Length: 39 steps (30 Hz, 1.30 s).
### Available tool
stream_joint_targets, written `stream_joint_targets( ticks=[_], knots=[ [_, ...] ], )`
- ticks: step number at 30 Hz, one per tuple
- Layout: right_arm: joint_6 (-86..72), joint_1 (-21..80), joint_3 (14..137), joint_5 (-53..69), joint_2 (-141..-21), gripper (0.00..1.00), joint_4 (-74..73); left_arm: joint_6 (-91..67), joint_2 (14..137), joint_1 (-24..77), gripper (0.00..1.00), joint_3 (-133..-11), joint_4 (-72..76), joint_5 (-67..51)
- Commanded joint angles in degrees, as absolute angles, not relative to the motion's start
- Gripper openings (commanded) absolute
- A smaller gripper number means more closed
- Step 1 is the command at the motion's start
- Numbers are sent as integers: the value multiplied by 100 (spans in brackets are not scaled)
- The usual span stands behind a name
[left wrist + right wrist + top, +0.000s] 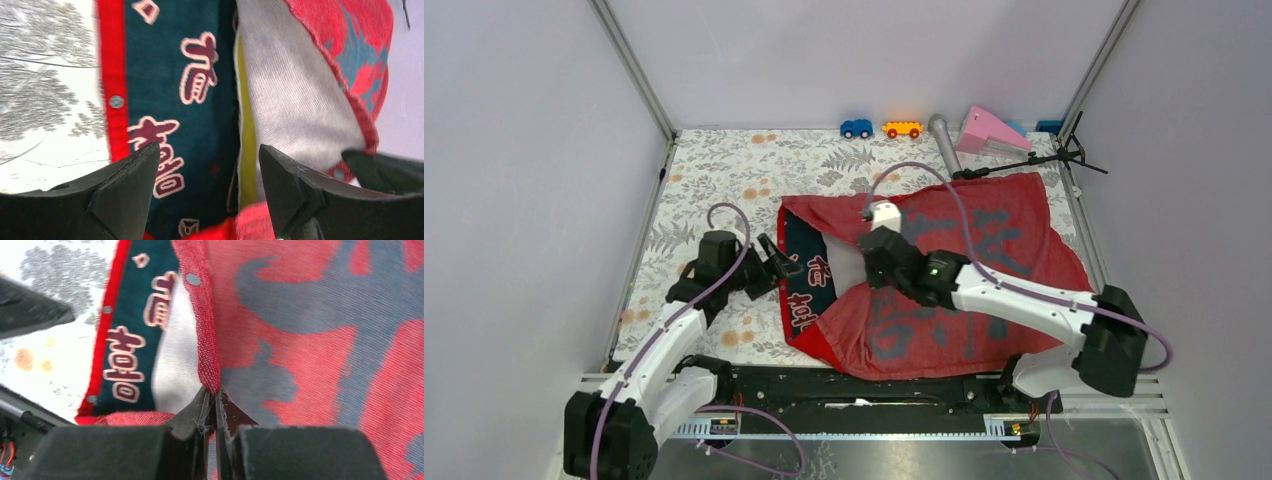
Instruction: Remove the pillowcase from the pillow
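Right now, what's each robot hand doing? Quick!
Left gripper: open, holding nothing.
Right gripper: shut on the pillowcase edge.

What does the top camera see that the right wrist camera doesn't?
Only the top camera shows the blue toy car and the orange toy car. Only the right wrist camera shows the right gripper shut on the pillowcase hem and a round snap on it. Both show the red pillowcase with the white pillow peeking out.

Bright, even light, soft shadows — top view sharp, wrist views slightly blurred up close.
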<state>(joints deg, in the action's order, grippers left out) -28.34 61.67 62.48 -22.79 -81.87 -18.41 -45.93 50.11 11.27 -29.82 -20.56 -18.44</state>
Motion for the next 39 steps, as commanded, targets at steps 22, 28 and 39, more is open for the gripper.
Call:
stream_joint_targets(
  ticks=[22,28,39],
  knots=[
    [-2638,5212,5471,-2048,-6526,0,-2116,-5226,6817,3092,66,-3252,-50,-2169],
    [-2483,5212,5493,-1803,-6503,0,-2118,-5602,7081,3102,69,-3067,804,-2283],
    [-2312,5217,5643,-1002,-6861,16,-2308,-5867,7928,3289,49,-3263,1567,-2435]
  ],
)
